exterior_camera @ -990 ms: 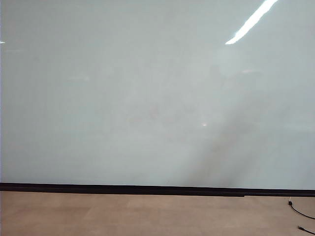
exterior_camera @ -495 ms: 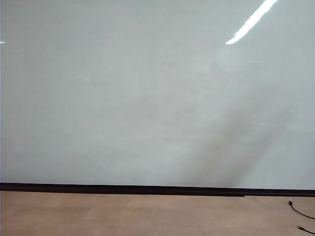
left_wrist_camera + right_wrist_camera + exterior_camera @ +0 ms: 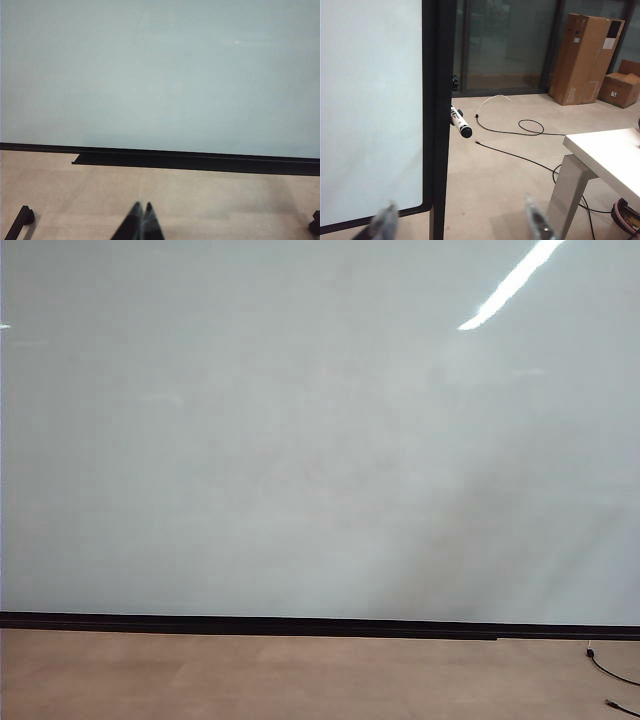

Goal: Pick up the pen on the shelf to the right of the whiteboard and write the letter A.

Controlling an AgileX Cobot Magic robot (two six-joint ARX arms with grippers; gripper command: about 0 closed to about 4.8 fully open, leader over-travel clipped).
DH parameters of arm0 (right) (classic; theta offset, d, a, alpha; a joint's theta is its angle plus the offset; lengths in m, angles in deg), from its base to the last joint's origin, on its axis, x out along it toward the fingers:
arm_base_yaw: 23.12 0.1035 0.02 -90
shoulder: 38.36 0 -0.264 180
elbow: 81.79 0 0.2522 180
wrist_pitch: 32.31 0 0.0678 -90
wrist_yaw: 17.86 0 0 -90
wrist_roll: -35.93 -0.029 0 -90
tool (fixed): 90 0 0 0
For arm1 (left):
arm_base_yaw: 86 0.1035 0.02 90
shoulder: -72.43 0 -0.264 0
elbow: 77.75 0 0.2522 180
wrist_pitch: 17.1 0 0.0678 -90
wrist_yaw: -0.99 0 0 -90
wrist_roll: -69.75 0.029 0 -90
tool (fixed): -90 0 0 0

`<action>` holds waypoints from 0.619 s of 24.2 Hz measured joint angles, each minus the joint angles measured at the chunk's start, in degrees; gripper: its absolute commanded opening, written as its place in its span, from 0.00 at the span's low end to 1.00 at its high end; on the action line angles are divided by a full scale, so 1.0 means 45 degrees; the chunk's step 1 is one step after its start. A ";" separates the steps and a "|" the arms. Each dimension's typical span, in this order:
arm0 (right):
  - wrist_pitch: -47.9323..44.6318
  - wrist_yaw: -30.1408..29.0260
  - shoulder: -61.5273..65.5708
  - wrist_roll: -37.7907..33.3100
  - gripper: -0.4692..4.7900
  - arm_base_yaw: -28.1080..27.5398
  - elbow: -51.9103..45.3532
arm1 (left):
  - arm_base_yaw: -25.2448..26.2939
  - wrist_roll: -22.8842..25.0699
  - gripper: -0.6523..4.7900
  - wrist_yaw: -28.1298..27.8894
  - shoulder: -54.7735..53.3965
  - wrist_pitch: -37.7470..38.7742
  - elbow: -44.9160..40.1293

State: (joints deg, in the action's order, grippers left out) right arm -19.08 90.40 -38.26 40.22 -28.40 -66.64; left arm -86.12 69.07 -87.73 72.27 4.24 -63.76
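The whiteboard (image 3: 300,440) fills the exterior view as a glossy pale board with a black strip along its bottom; neither gripper shows in that view. The same whiteboard (image 3: 160,75) fills the left wrist view, where my left gripper (image 3: 142,207) is shut and empty above the tan floor. In the right wrist view the pen (image 3: 460,123), white with a black end, sticks out beside the whiteboard's (image 3: 370,100) black side frame (image 3: 440,100). Its shelf is hidden. My right gripper (image 3: 461,222) is open wide, well short of the pen, fingers blurred. No letter A is in view.
Beyond the board's right side stand a tall cardboard box (image 3: 585,57), a smaller box (image 3: 620,89) and a white table (image 3: 607,157). Black cables (image 3: 520,157) trail over the floor. Dark stand feet (image 3: 20,221) sit on the floor in the left wrist view.
In the exterior view nothing solid has moved. The faint grey shadow on the board's right part has shifted a little, and a small bright glint near the middle is gone.
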 measured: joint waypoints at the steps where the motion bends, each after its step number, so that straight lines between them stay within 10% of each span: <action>1: 0.0000 0.0000 0.0000 0.0000 0.74 0.0000 0.0000 | 0.0000 0.0000 0.11 0.0000 0.0000 0.0000 0.0000; 15: -0.1253 -0.1229 0.5129 0.0408 0.92 -0.0952 0.2375 | 0.0000 -0.0005 0.11 0.0000 0.0000 0.0000 0.0000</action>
State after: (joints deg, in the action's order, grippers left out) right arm -24.72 84.87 -15.18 42.06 -32.69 -55.96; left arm -86.12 69.04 -87.73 72.27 4.24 -63.76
